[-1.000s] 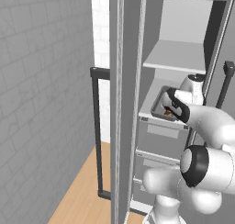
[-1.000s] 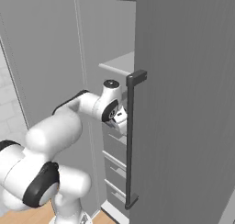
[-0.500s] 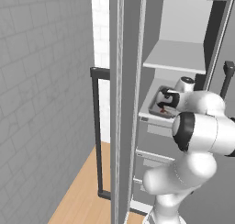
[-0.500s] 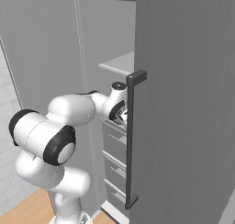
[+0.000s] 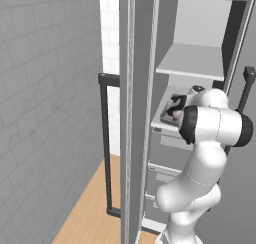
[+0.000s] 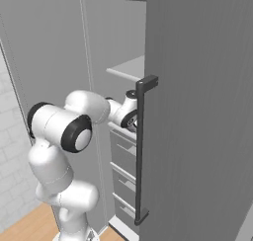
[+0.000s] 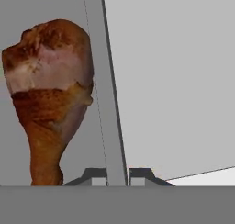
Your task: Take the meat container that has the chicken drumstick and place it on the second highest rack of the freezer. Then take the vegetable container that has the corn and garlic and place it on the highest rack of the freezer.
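The arm reaches into the open freezer (image 5: 200, 33), and the claw (image 7: 117, 175) pinches the thin upright wall of the meat container (image 7: 108, 90) between its two fingertips. The chicken drumstick (image 7: 48, 94) lies inside that container, just left of the gripped wall in the hand view. From the left base view the container (image 5: 172, 110) sits on the second highest rack (image 5: 162, 125), beneath the highest rack (image 5: 192, 63). The freezer's door handle (image 6: 141, 151) stands in front of the wrist.
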